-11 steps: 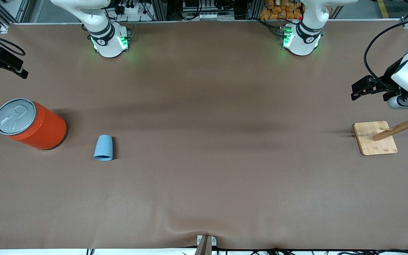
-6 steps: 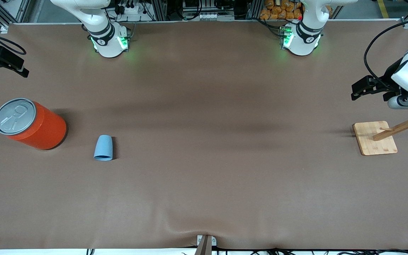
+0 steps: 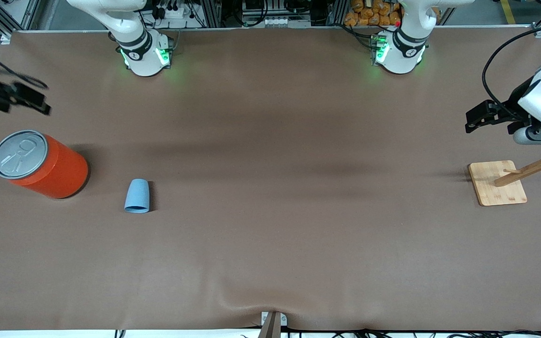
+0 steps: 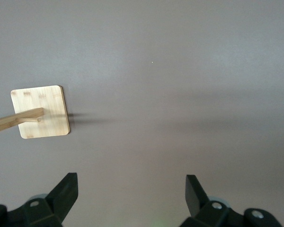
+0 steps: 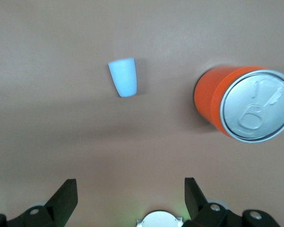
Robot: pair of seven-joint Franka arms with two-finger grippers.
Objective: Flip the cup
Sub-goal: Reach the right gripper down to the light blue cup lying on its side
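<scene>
The right gripper (image 3: 26, 101), jaws spread wide and empty, is now blurred with motion and is seen shifted from its place half a second ago, toward five o'clock in the front view, over the table above the can (image 3: 40, 164). The cup (image 3: 137, 196), untouched and lying on its side on the table (image 3: 270, 234) at about four o'clock from the can, is judged to be the target of an approach just begun. At three o'clock, the left gripper (image 3: 479, 117) is kept waiting, open and empty, above the wooden stand (image 3: 498, 183).
</scene>
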